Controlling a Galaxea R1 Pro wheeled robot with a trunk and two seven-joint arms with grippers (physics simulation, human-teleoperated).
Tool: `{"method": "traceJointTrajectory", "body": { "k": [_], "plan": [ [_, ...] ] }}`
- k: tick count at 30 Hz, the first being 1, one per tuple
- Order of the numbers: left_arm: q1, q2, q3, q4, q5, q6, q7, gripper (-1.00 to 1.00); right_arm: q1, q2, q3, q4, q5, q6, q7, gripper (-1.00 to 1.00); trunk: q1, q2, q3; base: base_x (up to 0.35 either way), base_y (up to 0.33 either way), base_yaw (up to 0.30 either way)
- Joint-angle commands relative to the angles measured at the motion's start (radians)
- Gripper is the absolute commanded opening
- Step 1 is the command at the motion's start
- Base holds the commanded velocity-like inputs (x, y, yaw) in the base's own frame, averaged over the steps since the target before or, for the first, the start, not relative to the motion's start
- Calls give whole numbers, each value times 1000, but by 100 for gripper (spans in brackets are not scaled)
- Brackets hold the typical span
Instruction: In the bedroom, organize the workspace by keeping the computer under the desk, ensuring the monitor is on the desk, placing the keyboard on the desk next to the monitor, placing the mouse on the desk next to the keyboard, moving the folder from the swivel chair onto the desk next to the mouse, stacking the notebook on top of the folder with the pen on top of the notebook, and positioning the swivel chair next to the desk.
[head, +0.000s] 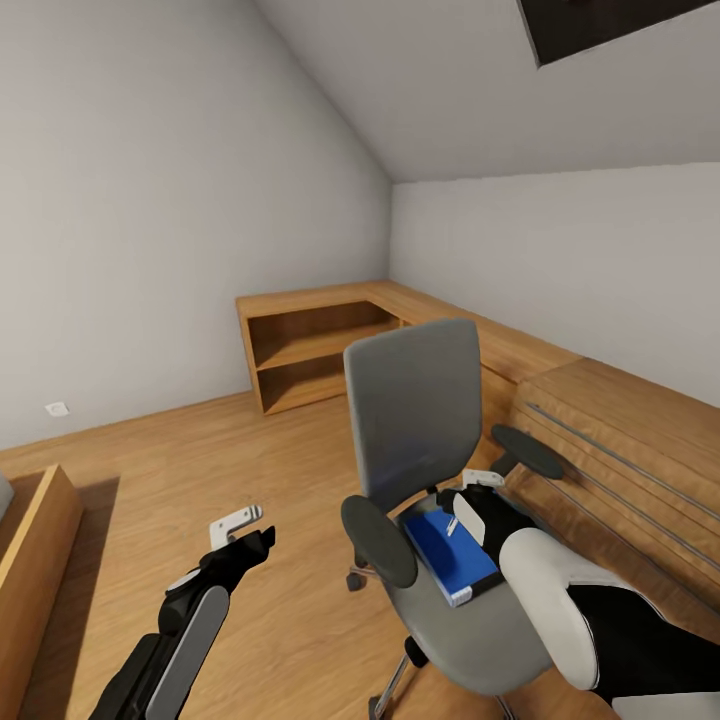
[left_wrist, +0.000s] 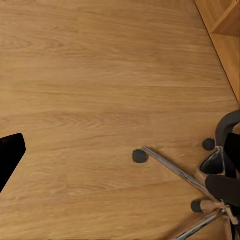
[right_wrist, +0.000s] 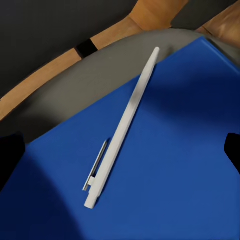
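The pen (right_wrist: 122, 127) lies flat on the folder (right_wrist: 165, 165), between the right gripper's (right_wrist: 120, 150) two spread fingers, touching neither. The folder rests on the swivel chair's (head: 415, 400) grey seat, just ahead of the right gripper (head: 468, 500). The left gripper (head: 240, 528) hangs over bare wood floor (left_wrist: 100, 75) beside the chair's chrome base (left_wrist: 175, 170); whether its fingers are apart I cannot tell

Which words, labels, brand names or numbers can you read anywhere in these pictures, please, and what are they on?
None can be read.
The blue folder has a plain cover, no print.
The white pen lying on it shows no marking.
The grey chair, the wooden shelf unit and the small white wall socket carry no lettering.
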Motion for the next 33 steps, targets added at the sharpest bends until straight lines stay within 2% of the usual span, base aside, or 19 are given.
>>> {"method": "traceJointTrajectory", "body": {
  "k": [1, 26, 33],
  "plan": [
    [-1, 1, -2, -2, 10, 1, 11, 100, 0, 1, -5, -2, -7, 2, -5, 100, 4, -8, -4, 2, 0, 0],
    [-1, 0, -3, -4, 8, 0, 14, 100, 0, 0, -5, -1, -7, 1, -5, 100, 100, -183, -83, 0, 0, 0],
    [-1, 0, -3, -4, 8, 0, 12, 100, 0, 0, -5, 1, -7, 2, -5, 100, 100, -183, -83, 0, 0, 0]
  ]
}}
